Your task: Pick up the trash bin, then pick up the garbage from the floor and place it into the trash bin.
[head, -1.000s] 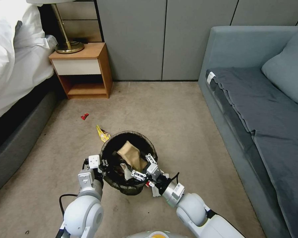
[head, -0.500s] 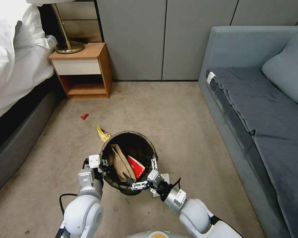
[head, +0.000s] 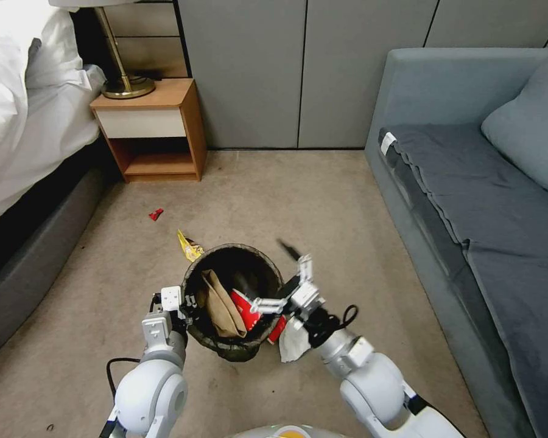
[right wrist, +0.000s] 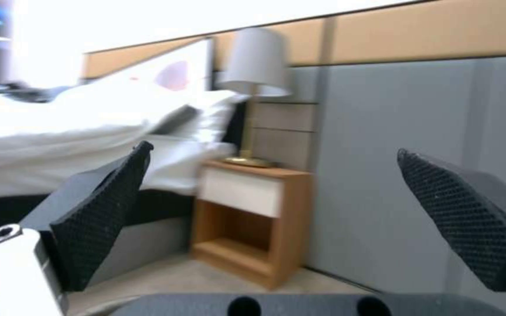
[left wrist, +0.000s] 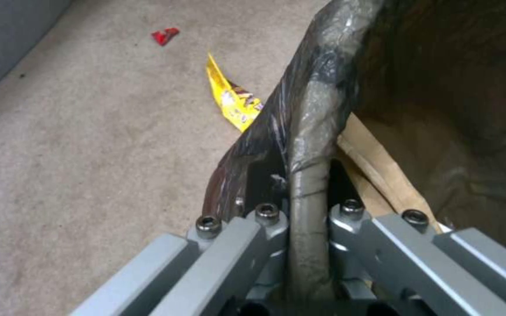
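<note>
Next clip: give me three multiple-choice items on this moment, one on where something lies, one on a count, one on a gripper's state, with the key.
1. The yellow wrapper lies:
A. inside the bin
B. on the carpet beside the trash bin
C. on the nightstand

2. Drawers in the nightstand:
A. one
B. two
C. three

3. The right gripper is:
A. shut on a tissue
B. shut on the rim
C. open

Key: B, it lies on the floor by the bin's far side; A, one white front; C, its pads stand apart, while the left gripper clamps the rim.

We see the bin (head: 232, 299) at lower centre, a wrapper (head: 189, 246) just beyond its upper-left rim, nightstand (head: 152, 129) upper left, sofa (head: 469, 201) right.
</note>
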Motion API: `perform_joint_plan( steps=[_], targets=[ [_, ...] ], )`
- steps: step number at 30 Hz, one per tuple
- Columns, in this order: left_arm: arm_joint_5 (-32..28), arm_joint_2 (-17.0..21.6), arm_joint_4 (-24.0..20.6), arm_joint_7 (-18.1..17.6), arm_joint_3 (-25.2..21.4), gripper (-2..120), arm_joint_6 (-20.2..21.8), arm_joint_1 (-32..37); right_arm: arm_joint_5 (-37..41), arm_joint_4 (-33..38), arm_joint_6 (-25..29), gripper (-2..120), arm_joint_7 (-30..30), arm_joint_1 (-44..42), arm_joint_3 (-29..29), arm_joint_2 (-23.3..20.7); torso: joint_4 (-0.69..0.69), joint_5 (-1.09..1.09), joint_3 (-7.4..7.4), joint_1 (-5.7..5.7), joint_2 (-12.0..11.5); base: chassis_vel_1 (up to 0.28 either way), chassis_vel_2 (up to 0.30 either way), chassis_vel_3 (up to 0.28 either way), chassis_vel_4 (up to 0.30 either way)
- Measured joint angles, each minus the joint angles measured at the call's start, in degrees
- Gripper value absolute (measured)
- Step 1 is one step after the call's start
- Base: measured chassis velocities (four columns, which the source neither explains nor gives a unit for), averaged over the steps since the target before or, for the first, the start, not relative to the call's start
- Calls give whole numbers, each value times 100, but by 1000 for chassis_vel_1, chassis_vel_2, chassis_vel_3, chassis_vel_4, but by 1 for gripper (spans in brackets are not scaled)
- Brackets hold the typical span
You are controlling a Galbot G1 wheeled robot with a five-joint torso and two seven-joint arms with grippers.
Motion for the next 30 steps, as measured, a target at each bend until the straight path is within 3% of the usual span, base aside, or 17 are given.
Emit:
perform_joint_plan(
  steps=[4,15,27,30],
  targets=[
    [14,-14,45,1,-99,0,-129,-25,-334,66,295,100,606,-845,442,402,0,0,0,0,0,0,0,0,0],
    [-5,32,-5,3,-315,0,-183,15,-306,-240,516,100,673,-1126,762,293,1,1,0,0,0,0,0,0,0],
    [-60,36,-90,-4,-414,0,-183,-11,614,-819,-601,100,459,-472,474,-563,0,2,0,0,0,0,0,0,0],
    [-80,28,-96,-18,-412,0,-166,-44,1322,-1165,-1291,100,467,-193,173,-1046,1,2,0,0,0,0,0,0,0]
  ],
)
